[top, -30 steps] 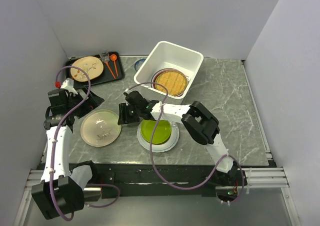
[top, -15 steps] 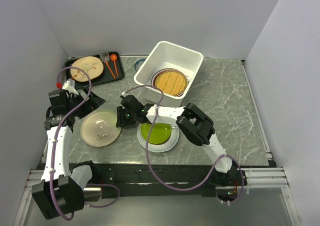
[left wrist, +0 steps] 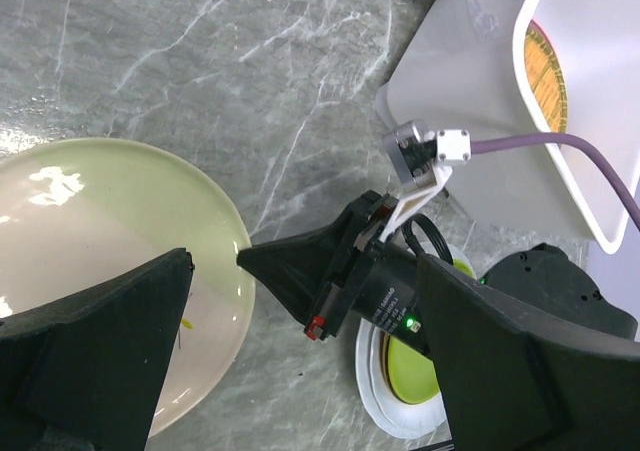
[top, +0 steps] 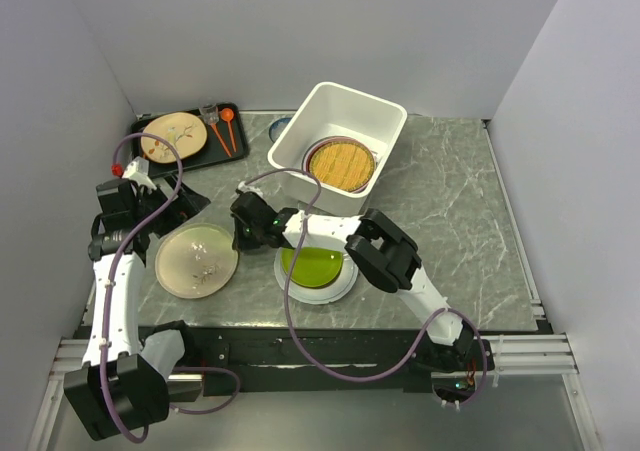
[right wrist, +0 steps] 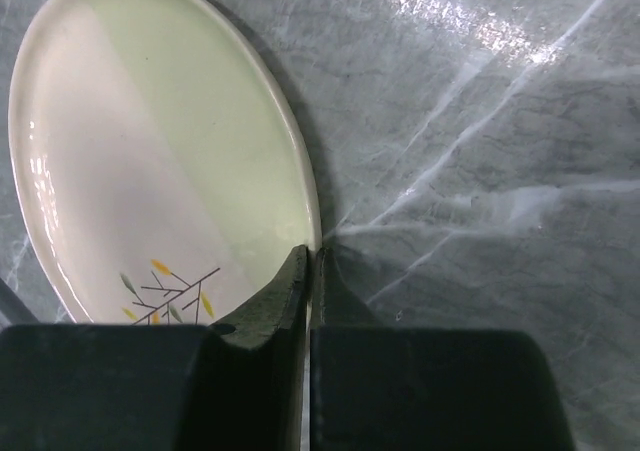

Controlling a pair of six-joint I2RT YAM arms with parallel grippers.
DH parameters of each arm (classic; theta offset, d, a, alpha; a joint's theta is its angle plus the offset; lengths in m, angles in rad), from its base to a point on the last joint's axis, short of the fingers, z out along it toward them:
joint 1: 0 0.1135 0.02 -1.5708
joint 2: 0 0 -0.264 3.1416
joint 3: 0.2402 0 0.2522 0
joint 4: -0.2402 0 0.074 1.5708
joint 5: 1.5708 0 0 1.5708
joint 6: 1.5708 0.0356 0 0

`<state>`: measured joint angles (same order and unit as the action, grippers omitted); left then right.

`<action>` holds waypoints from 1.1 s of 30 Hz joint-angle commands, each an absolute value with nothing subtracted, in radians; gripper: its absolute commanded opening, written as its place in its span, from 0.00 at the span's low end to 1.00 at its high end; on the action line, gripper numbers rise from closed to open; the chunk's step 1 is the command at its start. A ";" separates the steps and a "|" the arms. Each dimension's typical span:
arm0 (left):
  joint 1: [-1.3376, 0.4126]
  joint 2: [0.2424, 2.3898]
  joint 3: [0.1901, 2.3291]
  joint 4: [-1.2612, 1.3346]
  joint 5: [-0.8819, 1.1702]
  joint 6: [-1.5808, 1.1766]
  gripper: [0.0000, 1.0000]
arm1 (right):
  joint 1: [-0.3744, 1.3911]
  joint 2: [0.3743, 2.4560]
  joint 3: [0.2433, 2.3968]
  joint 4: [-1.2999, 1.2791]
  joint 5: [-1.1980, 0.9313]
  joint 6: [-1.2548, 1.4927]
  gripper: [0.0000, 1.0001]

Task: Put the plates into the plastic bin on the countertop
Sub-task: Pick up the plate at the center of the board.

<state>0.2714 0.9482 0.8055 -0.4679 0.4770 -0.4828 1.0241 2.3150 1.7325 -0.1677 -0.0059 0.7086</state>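
Note:
A cream plate (top: 197, 261) with a twig-and-leaf pattern (right wrist: 165, 286) lies on the countertop (right wrist: 480, 171) at the front left. My right gripper (right wrist: 310, 256) is shut on its right rim, with one finger over the plate and one outside it. The left gripper (top: 185, 204) hovers open above the plate's far edge and holds nothing. In the left wrist view the right gripper (left wrist: 250, 259) points at the plate (left wrist: 100, 231). A lime green plate (top: 315, 266) sits on a white plate (top: 318, 293) at the front centre. A woven yellow plate (top: 342, 164) lies inside the white plastic bin (top: 300, 121).
A black tray (top: 205, 156) at the back left carries another twig-pattern plate (top: 173, 136) and orange utensils (top: 228, 121). A small blue-rimmed dish (top: 280, 126) peeks out behind the bin. White walls close in on both sides.
My right gripper has moved down slightly at the cream plate and closed on its rim. The cream plate has shifted slightly left. The left arm has stayed put.

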 commanded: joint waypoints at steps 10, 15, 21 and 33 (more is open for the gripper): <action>0.178 0.894 0.732 -0.376 0.448 -0.583 0.99 | 0.997 2.060 1.575 -0.301 0.155 0.632 0.00; 0.106 0.857 0.598 -0.252 0.430 -0.707 0.97 | 0.994 2.011 1.565 -0.324 0.184 0.618 0.00; 0.015 0.877 0.496 -0.158 0.341 -0.801 0.84 | 0.989 1.957 1.559 -0.356 0.210 0.612 0.00; 0.005 0.945 0.417 -0.080 0.258 -0.819 0.21 | 0.954 1.789 1.396 -0.367 0.262 0.629 0.00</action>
